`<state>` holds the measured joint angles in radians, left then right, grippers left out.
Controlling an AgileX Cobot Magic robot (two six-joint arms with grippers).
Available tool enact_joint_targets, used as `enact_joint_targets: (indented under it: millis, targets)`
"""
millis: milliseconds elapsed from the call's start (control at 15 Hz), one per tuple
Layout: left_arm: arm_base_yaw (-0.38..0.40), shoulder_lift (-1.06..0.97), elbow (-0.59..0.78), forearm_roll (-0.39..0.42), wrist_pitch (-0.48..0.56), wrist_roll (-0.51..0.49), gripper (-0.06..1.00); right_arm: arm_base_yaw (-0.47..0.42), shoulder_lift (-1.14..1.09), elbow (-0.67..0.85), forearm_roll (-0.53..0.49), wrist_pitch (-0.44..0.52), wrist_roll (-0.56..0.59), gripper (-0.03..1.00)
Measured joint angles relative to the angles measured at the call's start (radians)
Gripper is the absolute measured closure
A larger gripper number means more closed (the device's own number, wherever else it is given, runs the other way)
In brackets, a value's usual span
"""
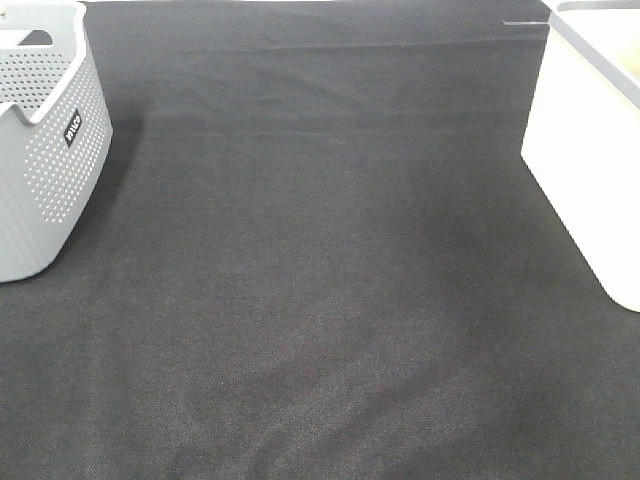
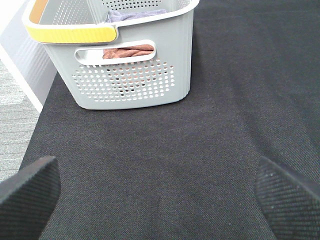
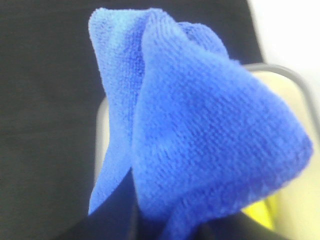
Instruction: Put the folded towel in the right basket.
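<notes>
The folded blue towel [image 3: 200, 125] fills the right wrist view and hangs bunched from my right gripper [image 3: 160, 227], which is shut on it; only dark finger parts show at its base. Behind the towel I see the grey rim of the white right basket [image 3: 285, 75], so the towel hangs over or beside it. The right basket [image 1: 585, 150] stands at the right edge of the high view. Neither gripper nor the towel shows in the high view. My left gripper [image 2: 160, 200] is open and empty above the black cloth, short of the grey basket.
The grey perforated left basket [image 1: 40, 150] stands at the far left; the left wrist view shows it [image 2: 130, 75] holding a brown towel [image 2: 127, 51] and a greyish one [image 2: 135, 14]. Black cloth [image 1: 320, 300] covers the table. Something yellow [image 3: 260, 210] lies in the right basket.
</notes>
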<state>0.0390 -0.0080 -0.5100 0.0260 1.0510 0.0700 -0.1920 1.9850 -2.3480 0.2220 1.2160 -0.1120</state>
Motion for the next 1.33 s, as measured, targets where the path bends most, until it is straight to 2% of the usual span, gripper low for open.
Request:
enact_joint_targets:
  millis: [67,200,533,600,733,800,933,1067,1133,1200,1333]
  targets:
    - [0.0,0.0,0.0,0.0,0.0,0.0,-0.05,-0.048,0.017,0.023,-0.02,0.0,0.0,0.77]
    - [0.0,0.0,0.0,0.0,0.0,0.0,-0.05,-0.085,0.056,0.064,-0.061,0.003,0.0,0.77]
    - [0.0,0.0,0.0,0.0,0.0,0.0,-0.05,-0.087,0.158,0.091,-0.045,0.009,0.0,0.77]
    - [0.0,0.0,0.0,0.0,0.0,0.0,-0.05,-0.087,0.168,0.091,-0.049,0.009,0.006,0.68]
    - [0.0,0.0,0.0,0.0,0.0,0.0,-0.05,-0.087,0.168,0.091,-0.084,0.008,0.014,0.24]
    - [0.0,0.0,0.0,0.0,0.0,0.0,-0.05,-0.087,0.168,0.091,-0.093,0.008,0.014,0.11]
    - [0.0,0.0,0.0,0.0,0.0,0.0,-0.05,-0.086,0.167,0.091,-0.093,0.008,0.017,0.02]
    - [0.0,0.0,0.0,0.0,0.0,0.0,-0.05,-0.065,0.15,0.091,-0.087,0.008,0.032,0.01]
    - [0.0,0.0,0.0,0.0,0.0,0.0,-0.05,-0.035,0.13,0.091,-0.087,0.008,0.033,0.01]
    - [0.0,0.0,0.0,0.0,0.0,0.0,-0.05,0.045,0.094,0.091,-0.094,0.007,0.036,0.01]
    - [0.0,0.0,0.0,0.0,0.0,0.0,-0.05,0.142,0.049,0.091,-0.118,0.007,0.063,0.01]
